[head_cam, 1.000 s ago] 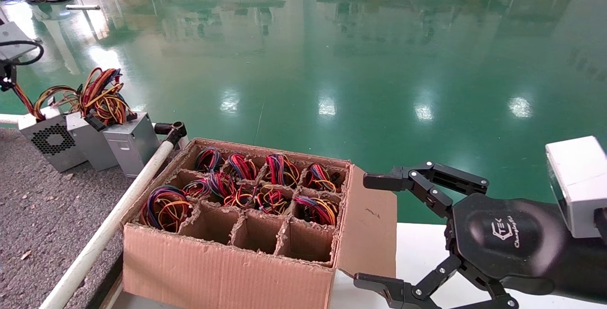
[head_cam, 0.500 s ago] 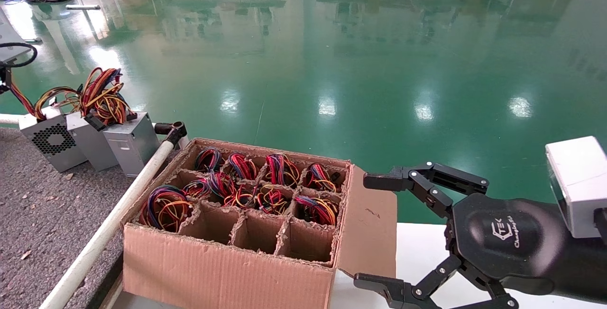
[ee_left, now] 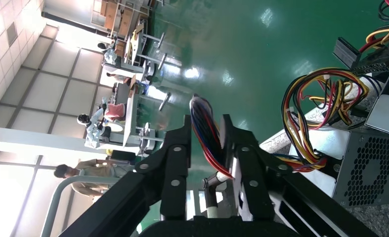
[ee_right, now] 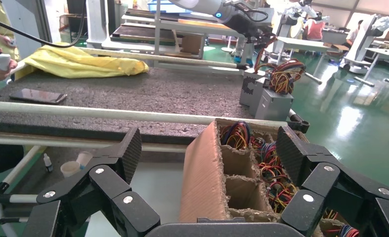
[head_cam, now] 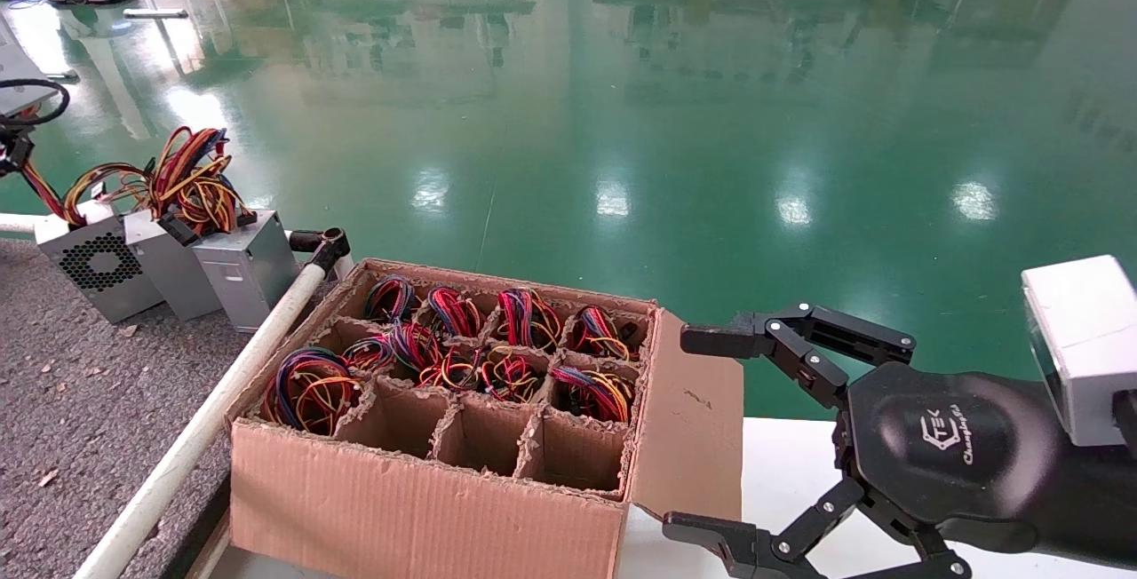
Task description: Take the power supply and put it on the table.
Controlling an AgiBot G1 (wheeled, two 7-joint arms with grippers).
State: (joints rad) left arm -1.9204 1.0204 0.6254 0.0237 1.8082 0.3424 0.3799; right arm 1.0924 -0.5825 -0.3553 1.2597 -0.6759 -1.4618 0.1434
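The power supply (head_cam: 98,264) (ee_left: 370,168) stands on the grey speckled table (head_cam: 71,401) at the far left, its honeycomb fan grille facing me. Its red, yellow and black wire bundle (ee_left: 204,133) rises from the top and runs between the fingers of my left gripper (ee_left: 205,133), which is shut on the wires above and to the left of the box. In the head view only a sliver of that gripper (head_cam: 7,153) shows at the left edge. My right gripper (head_cam: 693,432) (ee_right: 207,148) hangs open at the lower right, beside the cardboard box, with nothing in it.
Two plain grey boxes (head_cam: 169,268) (head_cam: 244,268) stand right of the power supply. A white tube (head_cam: 204,424) edges the table. A cardboard box (head_cam: 426,490) of wire-filled cells sits on a white surface (head_cam: 791,472). A yellow cloth (ee_right: 78,64) and a phone (ee_right: 38,96) lie on the table.
My left arm has drawn slightly left, so less of it shows at the head view's edge. The power supply and the right gripper have not moved.
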